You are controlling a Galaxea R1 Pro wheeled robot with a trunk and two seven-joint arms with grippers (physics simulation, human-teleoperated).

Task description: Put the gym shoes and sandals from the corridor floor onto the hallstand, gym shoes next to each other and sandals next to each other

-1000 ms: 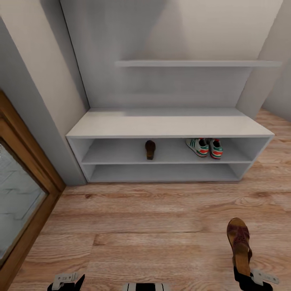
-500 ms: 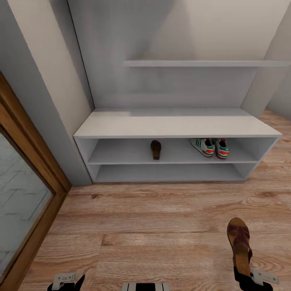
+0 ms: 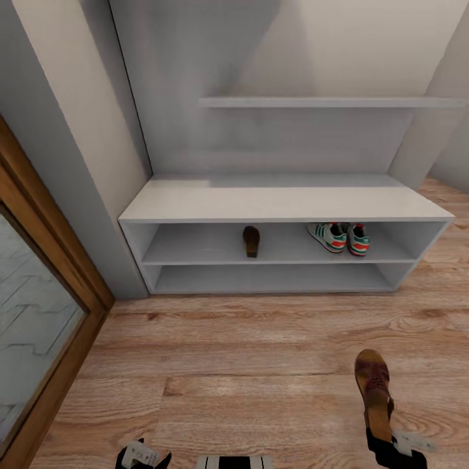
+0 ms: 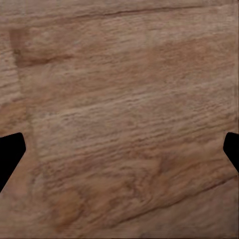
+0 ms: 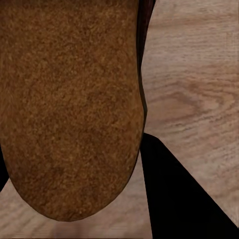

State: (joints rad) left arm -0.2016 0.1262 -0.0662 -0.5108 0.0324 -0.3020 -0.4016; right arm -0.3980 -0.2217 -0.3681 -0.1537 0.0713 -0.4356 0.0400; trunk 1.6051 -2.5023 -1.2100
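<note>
The white-grey hallstand (image 3: pixel 280 203) stands ahead against the wall. One dark brown sandal (image 3: pixel 251 241) lies on its upper shelf level, left of the two gym shoes (image 3: pixel 329 236) (image 3: pixel 358 240), which sit side by side. My right gripper (image 3: pixel 383 445) is low at the right, shut on the second sandal (image 3: pixel 372 389), which it holds above the corridor floor (image 3: pixel 260 365). In the right wrist view the sandal's tan sole (image 5: pixel 69 99) sits against a black finger (image 5: pixel 179 199). My left gripper (image 3: pixel 142 456) is open, its fingertips (image 4: pixel 9 152) spread wide over bare planks.
A wood-framed glass door (image 3: pixel 39 312) runs along the left side. A grey wall corner (image 3: pixel 98 195) stands between the door and the rack. A floating shelf (image 3: pixel 326 102) hangs above the bench top. Open plank floor lies between me and the rack.
The view first shifted, so the camera moved. Since then my right gripper has carried the sandal slightly left and tilted it, and my left gripper has moved inward to the right.
</note>
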